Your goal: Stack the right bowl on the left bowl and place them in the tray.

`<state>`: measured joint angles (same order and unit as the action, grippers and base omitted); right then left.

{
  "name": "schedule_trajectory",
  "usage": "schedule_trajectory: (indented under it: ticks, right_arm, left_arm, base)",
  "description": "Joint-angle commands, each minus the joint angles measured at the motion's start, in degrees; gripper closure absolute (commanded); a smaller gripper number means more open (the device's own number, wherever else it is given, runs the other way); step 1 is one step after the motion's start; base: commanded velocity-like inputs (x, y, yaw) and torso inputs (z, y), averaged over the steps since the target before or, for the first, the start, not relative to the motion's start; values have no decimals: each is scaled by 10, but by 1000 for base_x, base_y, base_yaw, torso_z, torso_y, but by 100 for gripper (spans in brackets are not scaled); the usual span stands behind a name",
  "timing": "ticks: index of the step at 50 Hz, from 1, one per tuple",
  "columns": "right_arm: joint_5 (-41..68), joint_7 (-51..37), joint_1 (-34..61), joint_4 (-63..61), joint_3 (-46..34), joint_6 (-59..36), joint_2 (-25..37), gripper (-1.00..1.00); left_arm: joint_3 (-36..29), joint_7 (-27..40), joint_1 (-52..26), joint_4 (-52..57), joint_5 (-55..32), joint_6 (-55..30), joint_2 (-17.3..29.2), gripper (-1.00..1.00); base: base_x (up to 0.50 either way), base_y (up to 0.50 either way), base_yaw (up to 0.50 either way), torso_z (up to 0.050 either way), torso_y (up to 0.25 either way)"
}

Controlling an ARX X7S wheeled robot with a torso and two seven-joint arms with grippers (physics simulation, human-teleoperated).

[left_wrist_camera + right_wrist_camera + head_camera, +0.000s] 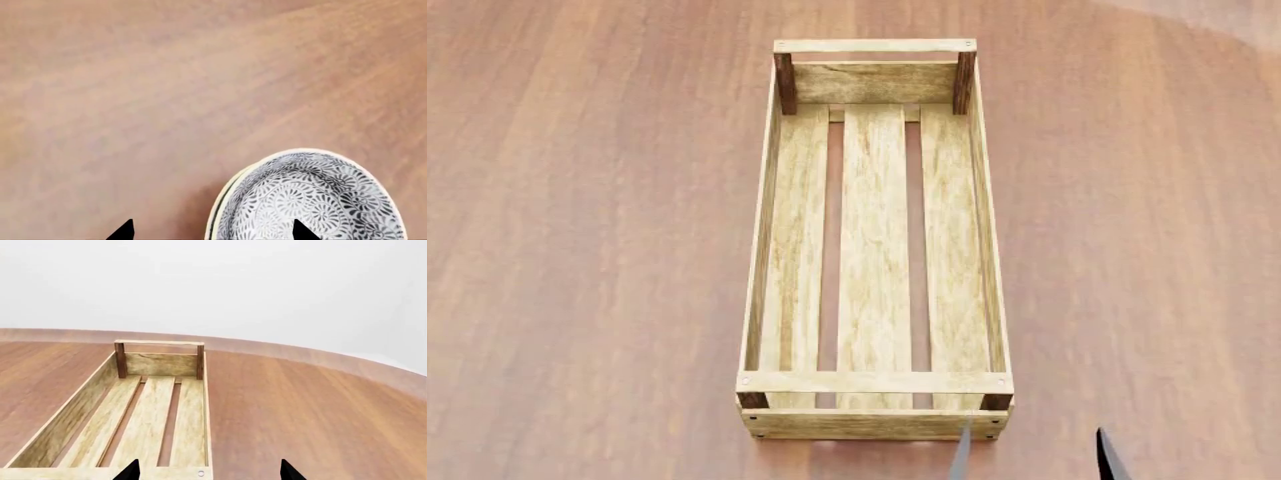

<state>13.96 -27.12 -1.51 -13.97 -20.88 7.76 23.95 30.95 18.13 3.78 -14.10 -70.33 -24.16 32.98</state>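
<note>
A bowl with a grey-and-white floral pattern and a cream rim sits on the wooden table in the left wrist view. Its near edge shows a double rim line, and I cannot tell whether that is two stacked bowls. My left gripper is open, with one fingertip over the bowl's inside and the other over bare table, the rim between them. The tray, a long light-wood crate, lies empty in the head view. My right gripper is open and empty just in front of the tray's near right corner. No bowl shows in the head view.
The brown wooden table spreads on both sides of the tray. In the right wrist view the table's curved far edge meets a plain white background.
</note>
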Motion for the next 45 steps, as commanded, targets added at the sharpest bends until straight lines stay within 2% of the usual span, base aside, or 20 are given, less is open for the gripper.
schedule_trajectory:
  ticks: [1, 31, 45]
  right_arm:
    - [-12, 13, 0, -4, 11, -3, -10, -100]
    - [-12, 10, 0, 2, 7, 0, -9, -100]
    - [-10, 10, 0, 4, 6, 2, -8, -100]
  left_arm:
    - [5, -15, -4, -5, 23, -4, -12, -100]
    - [-22, -38, -21, -50, 52, 12, -19, -100]
    - [-37, -49, -19, -36, 65, 16, -21, -100]
  base:
    - [0, 0, 0, 0, 0]
    - [0, 0, 0, 0, 0]
    - [0, 0, 0, 0, 0]
